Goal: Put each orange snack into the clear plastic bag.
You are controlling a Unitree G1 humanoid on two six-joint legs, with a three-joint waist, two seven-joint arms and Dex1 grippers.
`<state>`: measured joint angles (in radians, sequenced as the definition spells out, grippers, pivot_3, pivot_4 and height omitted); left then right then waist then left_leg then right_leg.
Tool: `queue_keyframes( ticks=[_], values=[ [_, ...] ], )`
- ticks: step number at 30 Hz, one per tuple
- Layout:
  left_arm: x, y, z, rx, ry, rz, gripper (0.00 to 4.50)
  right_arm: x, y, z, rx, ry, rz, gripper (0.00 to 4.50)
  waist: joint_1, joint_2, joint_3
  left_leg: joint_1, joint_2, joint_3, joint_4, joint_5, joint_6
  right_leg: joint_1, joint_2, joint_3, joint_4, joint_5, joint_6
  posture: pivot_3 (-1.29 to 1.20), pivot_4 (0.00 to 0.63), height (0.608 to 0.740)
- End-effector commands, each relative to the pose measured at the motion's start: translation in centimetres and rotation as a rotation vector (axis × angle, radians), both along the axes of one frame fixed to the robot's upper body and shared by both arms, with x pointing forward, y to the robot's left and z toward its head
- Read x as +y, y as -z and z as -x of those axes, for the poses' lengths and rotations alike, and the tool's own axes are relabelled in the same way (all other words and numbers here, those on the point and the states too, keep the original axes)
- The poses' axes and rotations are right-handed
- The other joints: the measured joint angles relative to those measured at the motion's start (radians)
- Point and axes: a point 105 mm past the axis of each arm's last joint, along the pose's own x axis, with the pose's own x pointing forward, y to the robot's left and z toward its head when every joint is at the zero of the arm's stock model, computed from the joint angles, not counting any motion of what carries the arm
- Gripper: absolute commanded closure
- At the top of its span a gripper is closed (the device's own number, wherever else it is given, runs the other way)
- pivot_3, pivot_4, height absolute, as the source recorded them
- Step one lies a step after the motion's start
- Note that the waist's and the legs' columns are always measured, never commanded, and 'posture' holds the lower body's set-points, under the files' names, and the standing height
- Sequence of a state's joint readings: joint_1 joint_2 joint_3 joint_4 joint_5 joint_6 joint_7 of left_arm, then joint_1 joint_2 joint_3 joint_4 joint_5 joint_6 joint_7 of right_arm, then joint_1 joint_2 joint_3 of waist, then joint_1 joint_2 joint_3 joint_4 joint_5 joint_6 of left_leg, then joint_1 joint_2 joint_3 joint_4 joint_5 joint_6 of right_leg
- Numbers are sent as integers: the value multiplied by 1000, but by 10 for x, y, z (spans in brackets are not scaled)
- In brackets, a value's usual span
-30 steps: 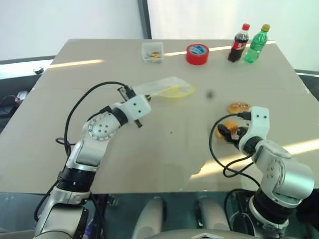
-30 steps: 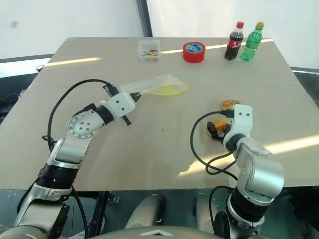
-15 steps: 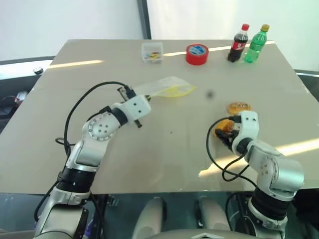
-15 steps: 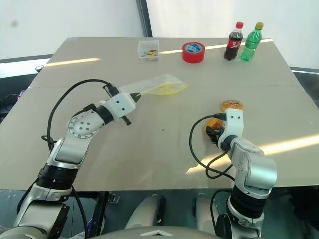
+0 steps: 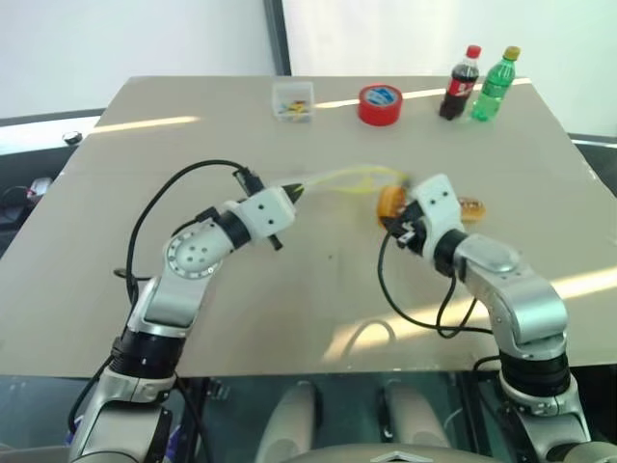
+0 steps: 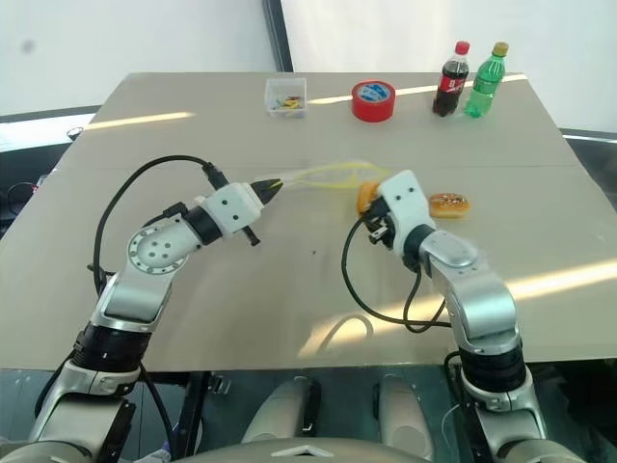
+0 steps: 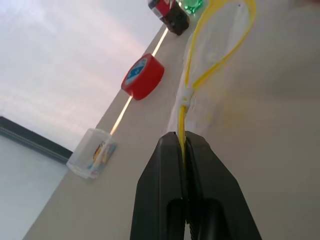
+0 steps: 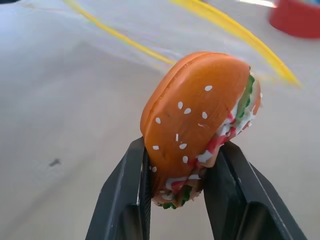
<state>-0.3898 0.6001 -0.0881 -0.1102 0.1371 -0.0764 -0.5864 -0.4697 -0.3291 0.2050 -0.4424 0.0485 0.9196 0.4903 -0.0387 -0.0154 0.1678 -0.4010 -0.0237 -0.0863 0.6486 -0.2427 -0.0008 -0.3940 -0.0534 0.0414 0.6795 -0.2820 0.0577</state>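
Pinching the clear plastic bag [image 7: 210,65] by its yellow seal, the left gripper [image 7: 183,150] is closed; the right gripper [image 8: 180,165] clamps the burger snack [image 8: 200,125], seemingly at the bag's mouth.

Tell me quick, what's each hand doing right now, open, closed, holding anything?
Left hand: closed on the yellow seal strip of the clear plastic bag.
Right hand: closed on the burger snack.

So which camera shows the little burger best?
The right wrist view: the toy burger sits close up on edge, sesame seeds and filling plain, clamped in the right end effector. The eye views show it as a small orange blob beside the clear plastic bag.
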Motion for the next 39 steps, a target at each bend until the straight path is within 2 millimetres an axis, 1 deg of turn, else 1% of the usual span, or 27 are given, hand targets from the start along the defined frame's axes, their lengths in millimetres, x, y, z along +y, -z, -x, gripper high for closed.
queue_keyframes(
  ticks=[1,4,8,10,13,17,21,27,30,33,37,39],
  values=[
    [-8,-14,13,-88,64,-26,4500,2,-4,-7,-166,-85,217,3078,1,0,0,0,0,0,0,0,0,0,0,0,0,0,0,0,150,740],
    [-8,-10,17,-112,81,-82,4500,-2,1,-8,-269,-165,410,3078,1,0,0,-1,0,0,0,0,0,0,-1,0,-1,0,0,0,150,740],
    [-6,-4,17,-145,83,-148,4500,-11,1,-6,-327,-211,522,3078,-1,0,0,-1,0,0,0,0,0,0,0,0,-1,0,0,0,150,740],
    [-6,-2,18,-161,90,-171,4500,-19,-1,-7,-390,-232,638,3078,0,0,0,-1,0,0,0,0,0,0,0,0,0,0,0,0,150,740],
    [-8,2,20,-174,109,-196,4500,-22,-4,-7,-449,-266,742,3078,1,0,0,-1,0,0,0,0,0,0,0,0,-1,0,0,0,150,740],
    [-9,5,19,-178,111,-215,4500,-18,-3,-8,-465,-308,790,3078,0,0,0,-1,1,1,0,0,0,0,0,0,0,0,0,0,150,740],
    [-10,3,18,-202,124,-238,4500,-19,-3,-7,-455,-334,819,3078,2,0,0,-1,1,0,0,0,0,0,0,0,0,0,0,0,150,740],
    [-15,5,23,-232,160,-271,4500,-23,9,-6,-393,-366,877,3078,2,0,0,-1,1,0,0,0,0,0,0,0,0,0,0,0,150,740],
    [-20,11,30,-249,200,-303,4500,-19,12,-9,-383,-371,899,3078,1,0,0,-1,1,0,0,0,0,0,0,0,0,0,0,0,150,740],
    [-21,13,31,-253,213,-314,4500,-20,13,-14,-377,-368,942,3078,1,0,1,-1,0,1,0,0,0,0,0,0,0,0,0,0,150,740],
    [-21,18,32,-260,234,-348,4500,-23,8,-20,-351,-334,911,3078,1,0,1,-1,0,0,1,0,0,0,0,0,0,0,0,0,150,740],
    [-21,19,32,-260,234,-350,4500,-21,6,-17,-296,-325,808,3078,1,0,1,-1,0,0,0,0,0,0,0,0,0,0,0,0,150,740]
  ],
)
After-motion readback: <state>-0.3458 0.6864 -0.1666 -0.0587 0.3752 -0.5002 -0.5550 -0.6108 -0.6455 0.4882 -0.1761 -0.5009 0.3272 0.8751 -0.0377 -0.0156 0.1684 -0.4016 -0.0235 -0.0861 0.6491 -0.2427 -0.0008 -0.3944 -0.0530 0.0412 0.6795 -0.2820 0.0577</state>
